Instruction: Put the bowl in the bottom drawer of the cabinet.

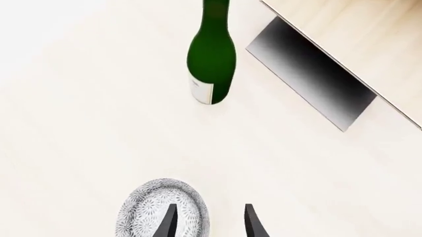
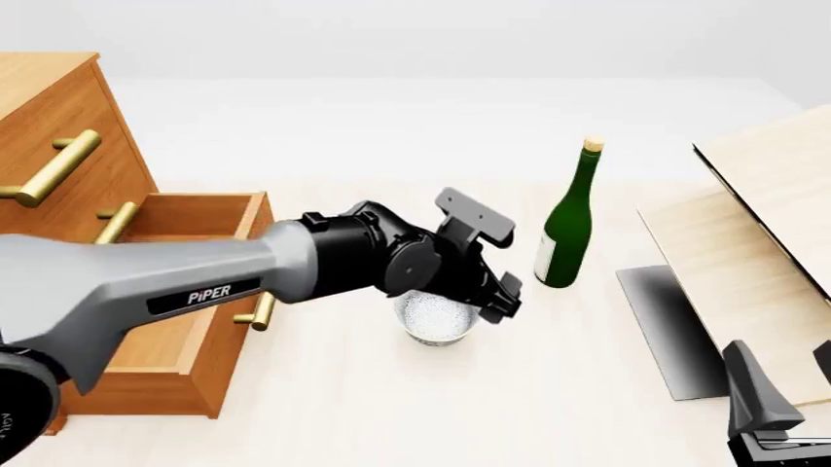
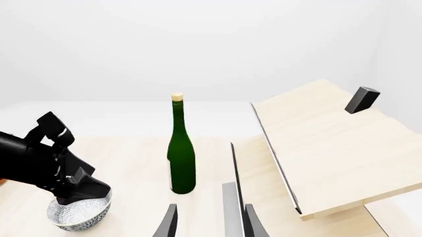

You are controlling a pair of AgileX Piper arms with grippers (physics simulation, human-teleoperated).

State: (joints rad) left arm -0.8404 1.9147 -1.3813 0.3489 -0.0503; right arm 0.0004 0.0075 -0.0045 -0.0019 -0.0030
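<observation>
Glossy green glass bottle [image 2: 566, 238], matt wooden cabinet [image 2: 78, 136], brass handles [image 2: 53, 167].

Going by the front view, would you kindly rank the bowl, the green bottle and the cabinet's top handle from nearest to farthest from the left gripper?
1. The bowl: directly under the left gripper.
2. The green bottle: standing upright just to its right.
3. The top handle: far to the left, high on the cabinet.

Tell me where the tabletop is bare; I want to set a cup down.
Bare table lies between the open bottom drawer and the bowl, and in front of the green bottle. The left hand crowds the bowl; the pale boards fill the right.
</observation>
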